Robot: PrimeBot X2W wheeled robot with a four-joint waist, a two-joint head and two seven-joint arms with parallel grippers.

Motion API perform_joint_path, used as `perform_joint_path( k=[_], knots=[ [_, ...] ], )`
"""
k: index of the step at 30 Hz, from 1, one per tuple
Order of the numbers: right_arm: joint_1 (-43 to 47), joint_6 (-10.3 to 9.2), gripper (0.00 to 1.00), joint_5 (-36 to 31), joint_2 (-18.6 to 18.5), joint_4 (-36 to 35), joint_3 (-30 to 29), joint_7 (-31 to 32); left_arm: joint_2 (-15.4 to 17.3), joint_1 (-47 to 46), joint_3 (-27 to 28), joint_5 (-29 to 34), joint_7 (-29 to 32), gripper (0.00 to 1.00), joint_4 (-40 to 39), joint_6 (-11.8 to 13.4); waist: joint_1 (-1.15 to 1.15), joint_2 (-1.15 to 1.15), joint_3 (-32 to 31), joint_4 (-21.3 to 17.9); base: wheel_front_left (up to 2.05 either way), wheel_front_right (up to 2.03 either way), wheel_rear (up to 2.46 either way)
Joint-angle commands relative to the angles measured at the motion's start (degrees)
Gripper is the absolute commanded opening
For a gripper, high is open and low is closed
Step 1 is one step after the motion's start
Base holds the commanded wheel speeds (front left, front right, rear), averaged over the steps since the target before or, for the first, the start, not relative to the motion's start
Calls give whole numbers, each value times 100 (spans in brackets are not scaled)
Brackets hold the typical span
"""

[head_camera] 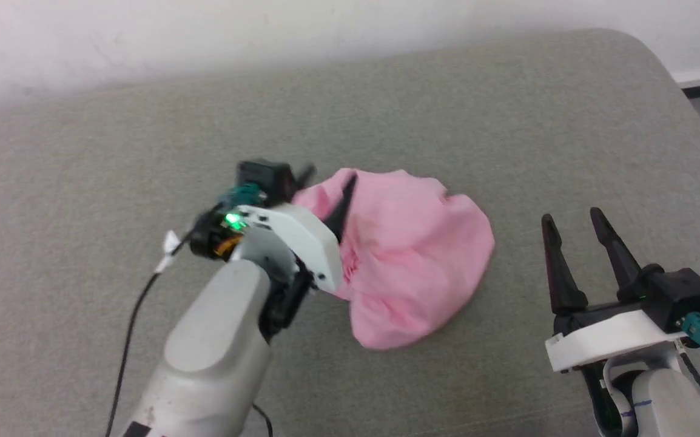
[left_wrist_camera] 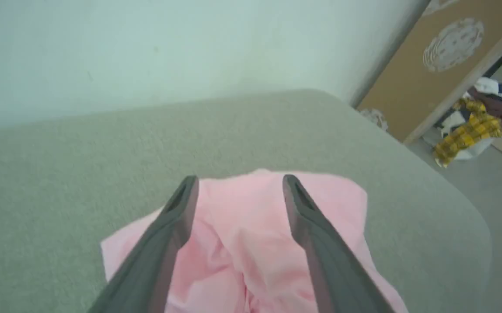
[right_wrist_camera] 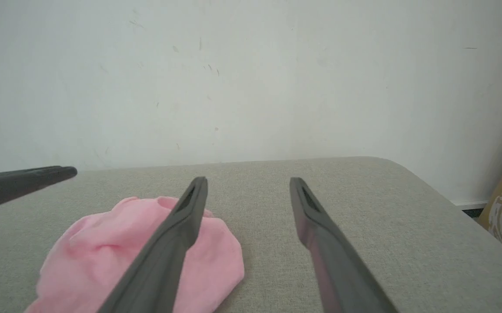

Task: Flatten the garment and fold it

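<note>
Garment (head_camera: 410, 261) bunched, mid-tabletop (head_camera: 144, 152). Our left tool (left_wrist_camera: 240, 184) spread wide over its left part, gripping nothing. Our right tool (head_camera: 571, 216) also spread, empty, apart on right. We judge best: pinch one outer edge, not whole wad, then draw it outward.

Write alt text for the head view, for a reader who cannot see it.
A crumpled pink garment lies on a grey padded surface. The left gripper reaches over its left edge, open; the right gripper stands open to its right, apart from it.
</note>
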Motion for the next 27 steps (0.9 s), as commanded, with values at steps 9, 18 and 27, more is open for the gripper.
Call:
perform_joint_path(
  k=[9, 18, 27],
  knots=[
    [-111, -5, 100, -185, -1, -161, 111, 126, 364, 1005, 750, 452, -1868, 100, -1006, 653, 0, 0, -117, 622, 0, 0, 0],
    [-1183, -5, 100, -651, -8, 82, 1108, 1143, 116, 2246, 1847, 1186, -1883, 100, -2655, 653, 0, 0, 123, 1069, 0, 0, 0],
    [-2427, -5, 100, -138, -224, 1637, 2678, 3498, -168, 2532, 2221, 1507, -1884, 100, -3081, 457, 0, 0, 424, 1692, 0, 0, 0]
  ],
)
